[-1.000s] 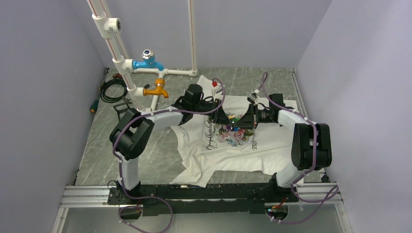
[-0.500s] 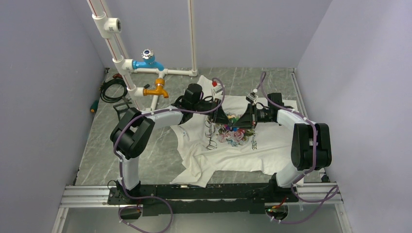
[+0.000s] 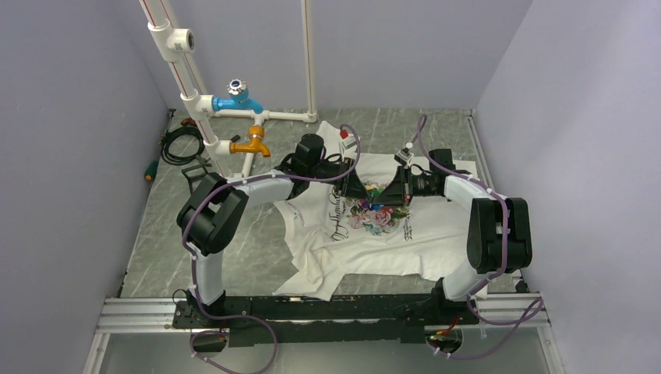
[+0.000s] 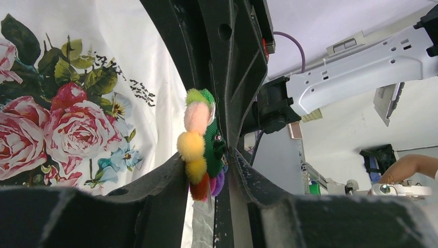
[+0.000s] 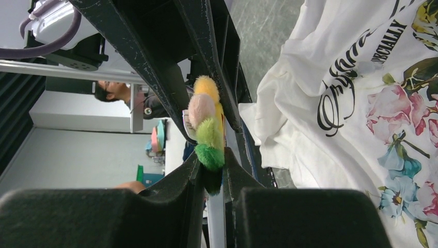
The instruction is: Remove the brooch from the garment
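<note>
The brooch [image 3: 375,189], a small cluster of yellow, pink, green, red and purple pom-poms, hangs between both grippers well above the garment [image 3: 366,243]. The garment is a white T-shirt with a rose print and black lettering, spread on the grey table. My left gripper [image 3: 366,189] reaches in from the left. In the left wrist view the left gripper [image 4: 209,166] is partly open around the brooch [image 4: 199,147], with the garment [image 4: 144,67] behind it. My right gripper [image 5: 210,161] pinches the brooch [image 5: 207,129] by its green end, the garment [image 5: 320,77] lying to the right.
A white pipe frame [image 3: 191,93] with a blue tap [image 3: 236,100] and an orange tap [image 3: 251,143] stands at the back left. A coiled black cable [image 3: 181,144] lies beside it. Purple walls close in on three sides.
My left gripper's jaws have narrowed slightly on the brooch. Both arms have barely shifted, and the brooch stays between the two grippers.
</note>
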You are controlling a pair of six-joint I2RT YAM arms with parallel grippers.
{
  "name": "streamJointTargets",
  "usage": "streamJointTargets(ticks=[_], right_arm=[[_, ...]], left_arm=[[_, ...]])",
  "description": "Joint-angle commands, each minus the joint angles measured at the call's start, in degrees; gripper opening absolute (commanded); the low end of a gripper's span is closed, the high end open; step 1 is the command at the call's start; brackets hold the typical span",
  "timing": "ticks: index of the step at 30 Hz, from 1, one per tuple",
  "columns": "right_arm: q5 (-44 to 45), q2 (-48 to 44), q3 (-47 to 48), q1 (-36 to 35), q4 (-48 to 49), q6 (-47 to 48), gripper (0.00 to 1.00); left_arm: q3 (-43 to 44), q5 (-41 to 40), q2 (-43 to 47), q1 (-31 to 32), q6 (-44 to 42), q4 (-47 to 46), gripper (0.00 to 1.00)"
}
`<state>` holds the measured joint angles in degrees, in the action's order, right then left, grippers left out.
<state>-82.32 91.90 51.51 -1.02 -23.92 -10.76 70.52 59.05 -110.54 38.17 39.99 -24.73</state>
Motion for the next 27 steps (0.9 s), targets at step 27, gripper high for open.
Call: streamJointTargets(ticks=[27], right_arm=[[-1.04, -1.54, 1.14, -0.90, 5.67, -3.62, 0.00]], left_arm=[[-0.23, 1.08, -0.20, -0.93, 1.98, -5.64, 0.36]])
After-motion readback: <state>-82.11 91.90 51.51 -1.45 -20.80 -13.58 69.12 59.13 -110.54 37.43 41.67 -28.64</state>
